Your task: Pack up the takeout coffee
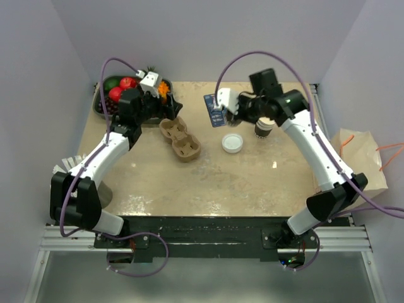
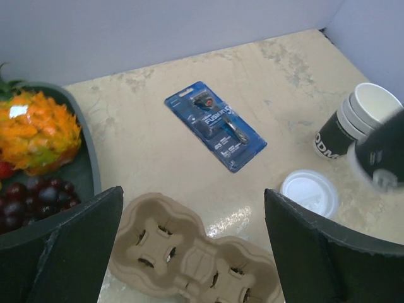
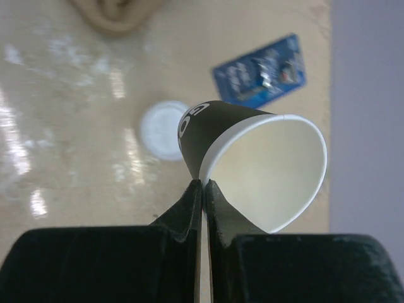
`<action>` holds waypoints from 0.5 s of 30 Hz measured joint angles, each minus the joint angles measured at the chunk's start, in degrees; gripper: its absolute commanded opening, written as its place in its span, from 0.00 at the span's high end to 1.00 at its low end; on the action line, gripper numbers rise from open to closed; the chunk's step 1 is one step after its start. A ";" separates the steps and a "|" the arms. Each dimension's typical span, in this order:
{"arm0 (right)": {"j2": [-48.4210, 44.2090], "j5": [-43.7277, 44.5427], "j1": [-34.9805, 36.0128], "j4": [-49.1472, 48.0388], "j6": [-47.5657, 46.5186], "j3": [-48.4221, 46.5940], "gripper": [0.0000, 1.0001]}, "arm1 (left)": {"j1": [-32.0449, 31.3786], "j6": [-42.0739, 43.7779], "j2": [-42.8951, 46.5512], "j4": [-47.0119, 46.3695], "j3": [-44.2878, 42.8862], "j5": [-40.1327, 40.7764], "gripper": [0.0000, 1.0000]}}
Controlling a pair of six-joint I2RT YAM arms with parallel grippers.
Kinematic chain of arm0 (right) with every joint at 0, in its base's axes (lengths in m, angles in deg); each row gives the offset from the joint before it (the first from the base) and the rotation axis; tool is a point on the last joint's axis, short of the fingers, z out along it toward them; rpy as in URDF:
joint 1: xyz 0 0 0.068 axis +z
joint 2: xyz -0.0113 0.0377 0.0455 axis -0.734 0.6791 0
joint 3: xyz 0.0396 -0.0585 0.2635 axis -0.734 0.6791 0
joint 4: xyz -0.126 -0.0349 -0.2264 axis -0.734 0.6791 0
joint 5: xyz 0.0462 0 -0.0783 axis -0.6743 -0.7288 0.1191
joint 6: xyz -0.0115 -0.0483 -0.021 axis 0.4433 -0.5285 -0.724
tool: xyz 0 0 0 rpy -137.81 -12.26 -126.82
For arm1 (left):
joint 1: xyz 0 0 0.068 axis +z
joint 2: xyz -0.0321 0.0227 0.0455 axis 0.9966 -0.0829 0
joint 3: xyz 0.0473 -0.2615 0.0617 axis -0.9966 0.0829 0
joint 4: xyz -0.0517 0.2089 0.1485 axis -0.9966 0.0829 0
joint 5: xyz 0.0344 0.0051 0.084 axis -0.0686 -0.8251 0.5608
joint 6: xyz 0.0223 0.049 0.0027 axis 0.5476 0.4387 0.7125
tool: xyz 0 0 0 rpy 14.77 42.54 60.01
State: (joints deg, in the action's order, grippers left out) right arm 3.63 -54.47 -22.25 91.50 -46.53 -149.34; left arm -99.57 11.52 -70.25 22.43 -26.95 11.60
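Right tool (image 3: 203,189) clamped on the lidless cup's (image 3: 265,164) wall, cup tipped sideways; lid (image 3: 161,129) flat on desk (image 3: 69,101) below it.

1. The beige marbled tabletop (image 1: 252,183) is carrying everything but the held cup.
2. A brown moulded-pulp cup carrier (image 1: 180,139) is lying left of centre.
3. A round white lid (image 1: 232,143) is lying flat to the carrier's right, apart from it.
4. A blue razor pack (image 1: 214,110) is lying flat beyond the lid.
5. A stack of nested dark cups (image 2: 353,120) is standing upright near the lid.
6. A dark fruit tray (image 2: 88,151) is sitting at the far left corner.
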 measured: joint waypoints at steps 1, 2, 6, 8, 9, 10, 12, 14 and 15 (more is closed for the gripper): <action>-0.24 -1.11 2.23 0.76 -0.20 2.01 1.00 | 0.00 -0.52 0.24 1.46 -0.39 1.27 0.02; -0.26 -2.10 4.20 1.42 -0.37 3.96 1.00 | 0.02 -1.38 0.35 3.50 -1.22 2.84 0.02; 0.55 -5.09 8.98 3.69 -1.36 10.40 1.00 | 0.46 -4.72 0.87 9.51 -4.39 7.63 0.02; 0.96 -5.88 9.84 3.89 -1.86 12.79 1.00 | 0.81 -5.77 1.92 11.10 -4.39 9.27 0.02; 1.11 -6.25 10.45 3.87 -2.12 14.01 1.00 | 0.85 -6.05 2.27 11.58 -4.39 9.88 0.02; 1.40 -6.36 11.04 3.91 -2.23 14.95 1.00 | 1.01 -6.25 2.67 12.04 -4.39 10.54 0.02; 2.12 -6.40 12.33 3.65 -2.40 16.26 1.00 | 1.27 -6.86 3.28 12.90 -4.39 11.56 0.02; 2.86 -6.51 13.42 3.23 -2.40 16.83 1.00 | 1.60 -7.13 3.76 13.62 -4.39 12.31 0.02; 3.15 -6.73 13.88 2.91 -2.29 16.96 1.00 | 1.77 -7.13 3.96 13.88 -4.39 12.66 0.02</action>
State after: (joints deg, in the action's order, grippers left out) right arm 6.78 -61.20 -8.38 94.41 -48.83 -132.38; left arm -97.80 4.39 -66.29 36.31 -31.34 24.25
